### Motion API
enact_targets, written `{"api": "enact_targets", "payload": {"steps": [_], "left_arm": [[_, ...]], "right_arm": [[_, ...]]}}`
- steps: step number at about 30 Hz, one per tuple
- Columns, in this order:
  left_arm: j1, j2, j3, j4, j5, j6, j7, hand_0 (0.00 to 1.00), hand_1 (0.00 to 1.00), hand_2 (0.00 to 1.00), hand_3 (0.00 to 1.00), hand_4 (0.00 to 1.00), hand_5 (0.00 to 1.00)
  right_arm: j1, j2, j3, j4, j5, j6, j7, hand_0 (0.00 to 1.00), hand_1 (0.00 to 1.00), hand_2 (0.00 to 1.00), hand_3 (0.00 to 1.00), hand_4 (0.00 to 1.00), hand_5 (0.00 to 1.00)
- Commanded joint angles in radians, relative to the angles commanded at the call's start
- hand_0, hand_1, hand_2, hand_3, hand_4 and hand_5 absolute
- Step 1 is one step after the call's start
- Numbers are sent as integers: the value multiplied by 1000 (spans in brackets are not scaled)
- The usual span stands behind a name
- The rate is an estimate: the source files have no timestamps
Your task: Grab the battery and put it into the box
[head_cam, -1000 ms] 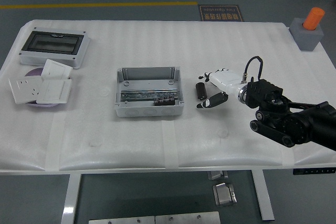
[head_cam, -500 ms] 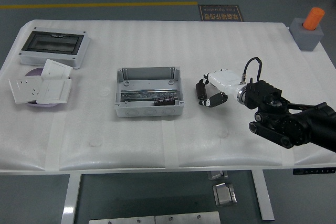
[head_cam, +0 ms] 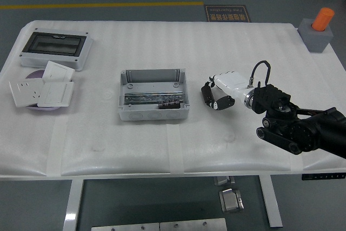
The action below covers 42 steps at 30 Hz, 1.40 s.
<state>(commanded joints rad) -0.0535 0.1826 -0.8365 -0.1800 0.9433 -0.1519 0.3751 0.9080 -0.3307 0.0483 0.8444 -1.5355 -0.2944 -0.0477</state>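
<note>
Across the white table (head_cam: 162, 150) we take the open grey box (head_cam: 153, 94) near its middle as our landmark, its cavity showing a metal rail and a dark terminal strip. Well to the left of the box lie a closed enclosure with a dark window (head_cam: 53, 48) and, nearer us, a few white socket plates (head_cam: 42, 91); far to the box's right, at the table's back corner, an orange cylinder (head_cam: 324, 18) stands on a grey block. Our right arm enters from the right of the box, and its right hand (head_cam: 223, 91), white-shelled with dark fingers, sits just beside the box's right wall. The fingers are curled closely around the battery (head_cam: 206, 93), a small dark cylinder that is near the box's right wall but apart from it; we cannot tell whether it has left the table surface. Our left hand is out of view. We judge the grasp is being secured, so the step calls for a firm, even squeeze before lifting, since a smooth round body may roll or slip out. Then we should raise it enough to clear the box's right wall, carry it left over the cavity, and release low onto a free spot beside the rail.
</note>
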Motion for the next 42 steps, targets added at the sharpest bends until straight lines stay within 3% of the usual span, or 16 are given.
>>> {"api": "enact_targets", "payload": {"steps": [4,11,15,21,30,31,36,37,42], "left_arm": [[2,-1,-7,0,7,1,2,600,644,493,556,602,257],[6,-1,-24,0,21,1,8,600,644,493,559,604,264],[7,-1,-25,0,20,0,9,601,644,494,560,608,281],[6,0,-27,0,20,-2,13,601,644,495,560,609,283],[9,1,-49,0,38,-15,31,601,644,495,559,609,283],[9,2,-54,0,42,-18,32,601,644,493,558,611,286],[9,2,-69,0,52,-31,29,601,644,493,558,611,286],[9,2,-71,0,52,-32,29,602,644,493,557,615,285],[8,2,-72,0,53,-34,31,602,644,493,557,615,285]], "right_arm": [[1,-16,31,25,-14,-3,-5,790,659,649,681,496,181],[-30,-65,178,158,-95,-5,-37,787,644,642,679,496,182],[-53,-71,264,245,-125,-1,-55,779,639,642,679,500,183],[-70,-39,305,356,-158,45,-74,774,639,640,681,513,194],[-90,41,291,328,-209,62,-100,775,638,639,683,543,220],[-92,44,291,325,-211,61,-100,984,867,871,996,998,501],[-95,50,295,315,-217,61,-106,984,867,871,996,998,501],[-95,50,296,314,-218,61,-107,998,996,998,998,998,554],[-99,48,303,307,-215,60,-108,998,996,998,998,998,554]]}}
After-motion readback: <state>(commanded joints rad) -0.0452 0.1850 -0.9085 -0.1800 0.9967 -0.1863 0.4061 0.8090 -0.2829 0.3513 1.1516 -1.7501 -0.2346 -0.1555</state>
